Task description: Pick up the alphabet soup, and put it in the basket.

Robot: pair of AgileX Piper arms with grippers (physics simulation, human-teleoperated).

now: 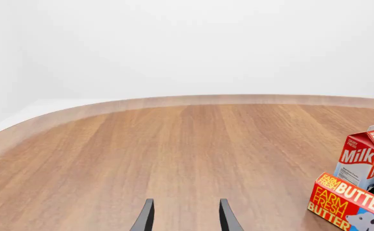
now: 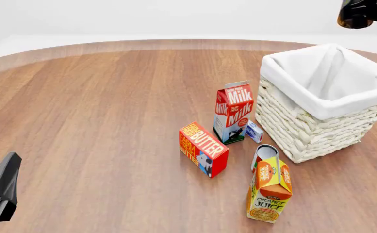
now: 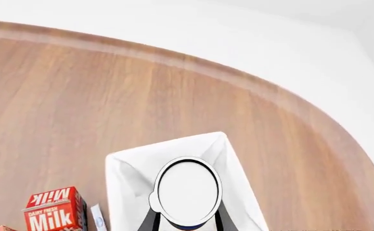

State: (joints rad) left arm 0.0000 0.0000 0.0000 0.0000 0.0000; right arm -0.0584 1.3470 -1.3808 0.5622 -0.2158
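In the right wrist view the alphabet soup (image 3: 188, 191) shows its plain silvery-white lid, with a sliver of blue label below it. My right gripper (image 3: 185, 219) is shut on the can, one finger on each side. It holds the can above the open mouth of the basket (image 3: 127, 174). In the front view the basket (image 2: 285, 77) stands at the right, and part of my right gripper (image 2: 360, 13) shows high above it, with the lower part of the can. My left gripper (image 1: 187, 207) is open and empty, low at the near left (image 2: 0, 191).
Left of the basket stand a milk carton (image 2: 234, 112) and a small blue-white box (image 2: 254, 131). A butter box (image 2: 203, 148), a red-and-white can (image 2: 264, 156) and an orange juice carton (image 2: 270, 190) lie nearer. The milk (image 1: 365, 161) and butter (image 1: 350, 202) show in the left wrist view.
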